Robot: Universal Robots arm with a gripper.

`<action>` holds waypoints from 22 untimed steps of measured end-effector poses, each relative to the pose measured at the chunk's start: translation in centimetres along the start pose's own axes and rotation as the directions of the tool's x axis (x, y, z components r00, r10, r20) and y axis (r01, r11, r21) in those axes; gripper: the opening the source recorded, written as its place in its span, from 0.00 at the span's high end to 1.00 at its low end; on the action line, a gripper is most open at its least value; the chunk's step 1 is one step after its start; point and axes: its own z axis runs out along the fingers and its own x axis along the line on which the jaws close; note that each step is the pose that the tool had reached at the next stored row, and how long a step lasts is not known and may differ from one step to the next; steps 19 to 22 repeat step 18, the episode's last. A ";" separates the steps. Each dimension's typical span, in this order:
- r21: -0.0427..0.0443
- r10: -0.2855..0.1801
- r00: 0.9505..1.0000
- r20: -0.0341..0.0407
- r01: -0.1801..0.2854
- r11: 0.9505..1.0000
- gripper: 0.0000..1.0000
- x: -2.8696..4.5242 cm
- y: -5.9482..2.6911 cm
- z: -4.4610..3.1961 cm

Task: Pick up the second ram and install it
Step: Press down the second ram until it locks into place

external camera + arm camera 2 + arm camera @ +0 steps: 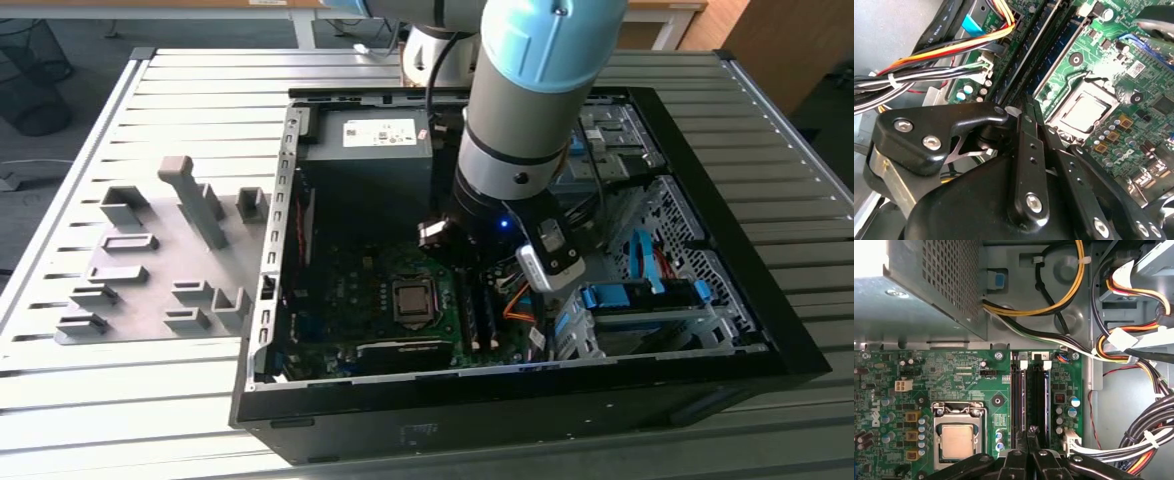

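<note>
Apparently the job is at the slot stage. The black two-finger gripper [1031, 432] is seen low inside the open black metal PC case [534, 398], w/ its tips right over the pair of long dark memory slots [1043, 400] on the green motherboard [979, 390].

The fingers [1030, 150] are drawn together to one narrow point. Nothing can be made out pinched betw. them, so the gripper is judged closed and empty, poss. bearing down on a stick's top edge.

The thin blue-teal circuit-board stick, i.e. the second ram [1055, 51], is taken to be the bluish strip lying betw. the dark slot rails in the second wrist view. It looks seated, or nearly so, though that can't be confirmed.

Key relation: the stick starts just beyond the fingertips. Its long axis runs straight away from them along the slots, parallel to the silver square CPU socket [957, 440] beside it, toward the grey perforated power supply box [360, 150]. Only one arm is involved.

The grey plastic holder blocks [200, 200] sit outside the case, at the exterior view's left, w/ no stick seen in them.

Writing: a white printed label [380, 132] is seen on the power supply, too small to read. White lettering is seen on the board, and no label can be made out on the ram.
</note>
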 end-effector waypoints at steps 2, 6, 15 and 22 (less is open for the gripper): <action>0.000 0.000 1.000 0.000 0.000 1.000 0.88 0.00 0.00 0.01; -0.002 0.000 1.000 0.000 0.000 1.000 0.88 0.01 0.05 -0.65; -0.001 0.000 1.000 0.000 0.000 1.000 0.88 0.07 0.06 -2.02; -0.001 0.000 1.000 0.000 0.000 1.000 0.88 0.07 0.07 -2.06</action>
